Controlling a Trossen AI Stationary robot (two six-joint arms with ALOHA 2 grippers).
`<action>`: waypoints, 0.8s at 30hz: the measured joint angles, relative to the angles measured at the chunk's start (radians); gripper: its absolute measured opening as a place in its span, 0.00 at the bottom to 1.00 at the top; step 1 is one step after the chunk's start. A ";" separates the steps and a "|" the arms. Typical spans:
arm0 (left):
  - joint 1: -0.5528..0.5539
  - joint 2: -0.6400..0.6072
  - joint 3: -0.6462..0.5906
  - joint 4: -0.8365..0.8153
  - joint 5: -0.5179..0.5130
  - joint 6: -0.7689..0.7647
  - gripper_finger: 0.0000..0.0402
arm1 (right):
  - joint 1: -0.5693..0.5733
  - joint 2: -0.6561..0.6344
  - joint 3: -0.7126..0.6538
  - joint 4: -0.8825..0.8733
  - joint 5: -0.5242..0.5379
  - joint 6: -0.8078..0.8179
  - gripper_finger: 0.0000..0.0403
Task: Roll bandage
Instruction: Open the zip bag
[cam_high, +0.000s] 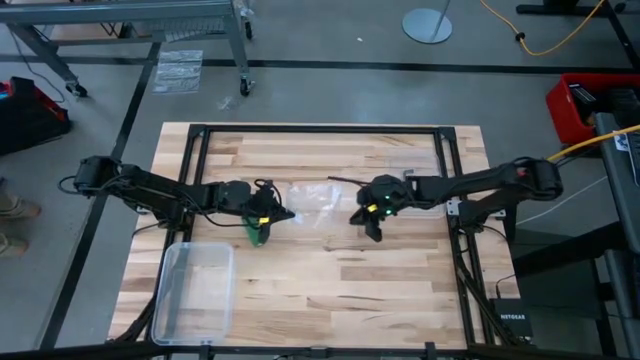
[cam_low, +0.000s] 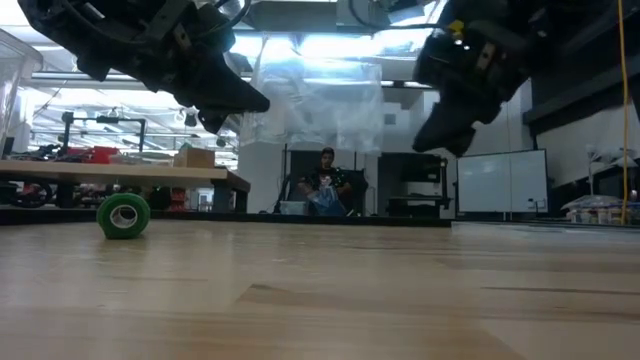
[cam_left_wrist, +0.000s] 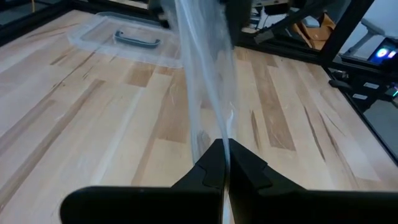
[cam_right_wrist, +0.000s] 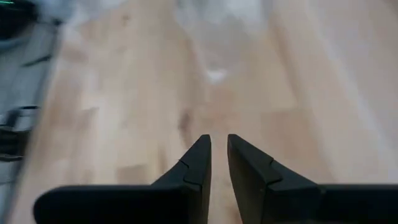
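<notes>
The left gripper (cam_high: 285, 214) is raised above the middle of the light wooden slatted table (cam_high: 330, 280). Its two dark fingers (cam_left_wrist: 214, 165) are pressed together on the edge of a crinkly clear plastic bag (cam_left_wrist: 205, 74), which hangs taut from the pinch point. In the high view the bag (cam_high: 315, 198) spans the space between the two grippers over the table centre. In the low view the same bag (cam_low: 315, 95) hangs in the air between the two arms, clear of the table surface.

The right gripper (cam_high: 372, 232) is held above the table, right of centre. Its fingers (cam_right_wrist: 193, 165) stand slightly apart with a narrow gap between them, and nothing is visible in that gap.

The bright green bandage roll (cam_low: 123, 215) lies on the table surface, with its open core facing the low camera. In the high view the bandage (cam_high: 258, 232) sits just beneath the left gripper, partly hidden by it.

A clear rectangular plastic box (cam_high: 195, 290) rests on the near left part of the table, well apart from the bandage roll.

A seated person (cam_low: 327, 185) is visible in the room beyond the table.
</notes>
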 joint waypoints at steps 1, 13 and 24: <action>0.000 0.000 0.000 0.000 0.000 -0.001 0.00 | 0.000 -0.029 -0.016 -0.014 0.035 -0.002 0.14; 0.000 0.000 0.000 0.009 0.000 -0.011 0.00 | 0.002 -0.243 -0.444 0.430 0.167 0.295 0.14; 0.000 0.000 0.000 0.008 0.000 -0.009 0.00 | 0.002 -0.243 -0.474 0.462 0.209 0.359 0.14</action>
